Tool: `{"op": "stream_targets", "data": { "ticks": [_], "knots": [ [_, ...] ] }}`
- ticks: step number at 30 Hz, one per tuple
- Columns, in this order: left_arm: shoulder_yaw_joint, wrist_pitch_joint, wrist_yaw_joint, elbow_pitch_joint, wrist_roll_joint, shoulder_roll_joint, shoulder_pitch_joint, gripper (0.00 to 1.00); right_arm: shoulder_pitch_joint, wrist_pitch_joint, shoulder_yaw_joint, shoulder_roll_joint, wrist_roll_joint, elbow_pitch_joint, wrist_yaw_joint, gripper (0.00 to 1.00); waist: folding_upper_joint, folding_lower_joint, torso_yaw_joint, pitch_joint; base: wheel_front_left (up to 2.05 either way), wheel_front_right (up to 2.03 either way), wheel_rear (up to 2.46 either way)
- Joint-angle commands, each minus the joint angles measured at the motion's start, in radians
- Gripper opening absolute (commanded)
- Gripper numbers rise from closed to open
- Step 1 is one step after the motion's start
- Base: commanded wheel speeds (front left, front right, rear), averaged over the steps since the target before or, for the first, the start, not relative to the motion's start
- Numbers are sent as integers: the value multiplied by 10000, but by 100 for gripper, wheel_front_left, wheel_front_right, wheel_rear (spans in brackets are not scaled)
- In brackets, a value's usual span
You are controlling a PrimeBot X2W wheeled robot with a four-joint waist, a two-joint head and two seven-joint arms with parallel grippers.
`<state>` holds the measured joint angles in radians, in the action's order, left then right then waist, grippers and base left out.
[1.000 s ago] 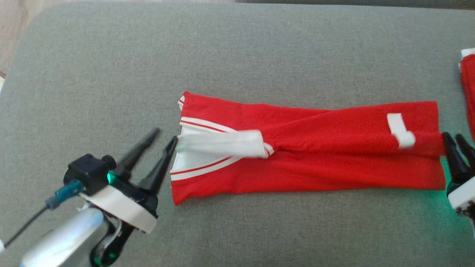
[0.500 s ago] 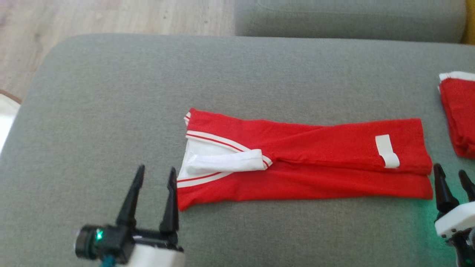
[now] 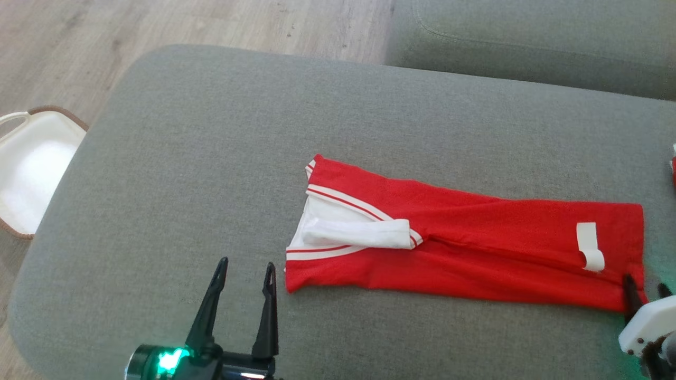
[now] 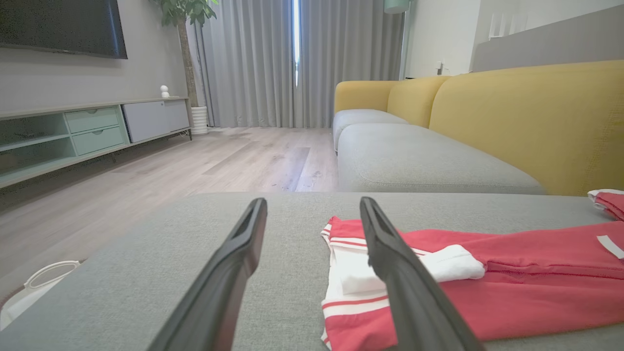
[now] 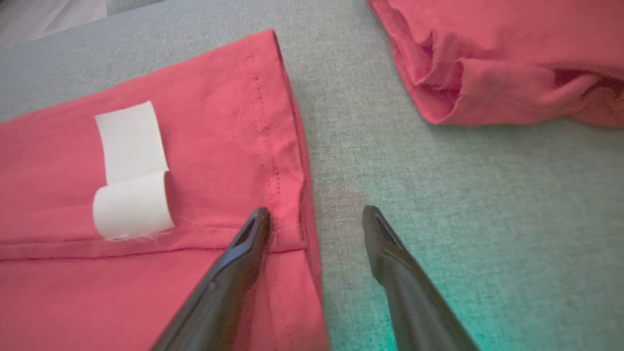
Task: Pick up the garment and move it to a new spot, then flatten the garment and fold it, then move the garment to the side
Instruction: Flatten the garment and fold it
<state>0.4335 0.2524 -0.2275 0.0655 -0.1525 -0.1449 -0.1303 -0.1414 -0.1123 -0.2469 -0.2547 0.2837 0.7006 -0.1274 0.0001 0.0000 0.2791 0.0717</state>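
Garment (image 3: 475,253) lies flat, centre-right on cushion (image 3: 211,158); bare cushion above and left. Left gripper (image 3: 246,262) lower left, near collar end, fingers apart, empty. Right gripper (image 5: 316,210) lower right, fingers apart astride hem.

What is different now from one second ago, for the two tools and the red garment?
The left tool opened and drew back from the white sleeve, clear of the red garment. The right tool also opened, at the garment's other end. The garment stayed folded on the grey cushion.
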Motion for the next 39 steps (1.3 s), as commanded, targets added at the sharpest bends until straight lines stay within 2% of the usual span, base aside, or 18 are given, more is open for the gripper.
{"op": "stream_targets", "data": {
  "ticks": [1,2,3,4,6,9,13,20,24,29,34,39],
  "knots": [
    [-432,93,14,336,113,89,160,100,-208,-116,130,-69,-59,-90,-33,80,-1,0,43,-36,0,0,0],
    [-487,93,39,327,177,103,130,100,-221,-235,83,10,-56,67,-33,67,-1,0,52,-48,0,0,0],
    [-539,93,64,324,229,123,98,100,-239,-292,89,78,-36,152,-33,67,-1,0,52,-60,0,0,0],
    [-595,93,86,325,268,145,62,100,-263,-331,110,169,78,190,-33,0,-1,0,38,-72,0,0,0],
    [-723,93,115,322,331,186,-17,100,-308,-446,219,325,420,143,-33,0,-1,0,-47,-105,0,0,0],
    [-858,93,215,302,397,248,-88,100,-284,-332,345,173,639,-116,-33,0,-1,0,-215,-171,0,0,0],
    [-997,93,348,275,493,324,-159,100,-210,-132,302,-239,875,-551,-33,0,-1,0,-501,-274,0,0,0],
    [-1185,93,581,286,610,425,-313,100,-19,-367,-132,-1391,1460,-1639,-33,0,-1,0,-1011,-406,0,0,0],
    [-1239,93,671,248,658,463,-361,100,-70,-656,-205,-1431,1904,-2551,-33,0,-1,0,-1172,-464,0,0,0],
    [-1258,93,795,175,741,542,-405,100,-32,-1222,424,-949,2815,-4545,-33,0,-1,0,-1223,-580,0,0,0],
    [-1254,93,944,101,746,621,-426,100,234,-1722,1512,-88,3267,-6482,-33,0,-1,0,-1048,-637,0,0,0],
    [-1251,93,1077,-38,745,694,-334,100,25,-2104,2824,757,3448,-7167,-33,0,-1,0,-730,-610,0,0,0]
  ]
}}
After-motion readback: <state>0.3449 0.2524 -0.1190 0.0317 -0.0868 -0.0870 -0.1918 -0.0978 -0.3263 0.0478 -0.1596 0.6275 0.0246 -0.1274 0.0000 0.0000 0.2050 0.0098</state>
